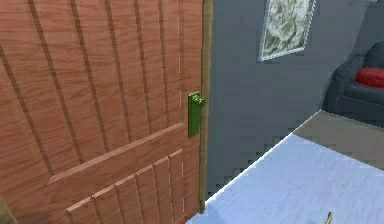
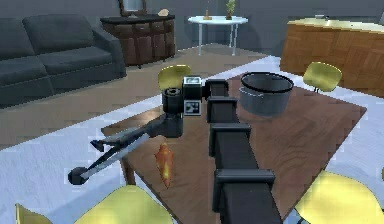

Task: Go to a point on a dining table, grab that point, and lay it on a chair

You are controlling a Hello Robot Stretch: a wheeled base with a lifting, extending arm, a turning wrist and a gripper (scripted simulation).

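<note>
Gripper (image 2: pixel 88 162) sits at the arm's far end in the arm side view. Its dark body is left of two white marker squares (image 2: pixel 182 95), and the thin fingers (image 2: pixel 110 158) slant down-left past the table corner. Only bare pale floor lies behind the fingertips, so the gripper holds nothing. Finger spread: cannot tell. The arm (image 2: pixel 238 170), a dark square bar, rises from the bottom edge across the table (image 2: pixel 310 140), which is brown wood.

Task thing: a small upright orange thing (image 2: pixel 163 160) on the table's left edge, just below the gripper body in the picture and right of the fingers. It is too small to name. Whether it touches the gripper: cannot tell. A grey cooking pot with a dark rim stands on the far part of the table, right of the squares and well apart from the orange thing.

Four yellow chairs stand around the table: one (image 2: pixel 176 74) on the far side behind the squares, one (image 2: pixel 322 72) far right, one (image 2: pixel 338 200) bottom right, one (image 2: pixel 118 208) bottom left.

Behind them are a dark sofa (image 2: pixel 55 50) top left, a dark sideboard (image 2: pixel 140 35), a white round side table (image 2: pixel 222 25) and a wooden counter (image 2: pixel 335 45) top right.

Forward view: a wooden door (image 1: pixel 90 110) close up on the left half, with a green handle (image 1: pixel 196 113) at its right edge. Right of the door is a grey wall (image 1: pixel 250 100) with a framed picture (image 1: pixel 288 25). A dark armchair (image 1: pixel 365 75) is at the right edge, with pale blue floor (image 1: pixel 300 185) lower right.
</note>
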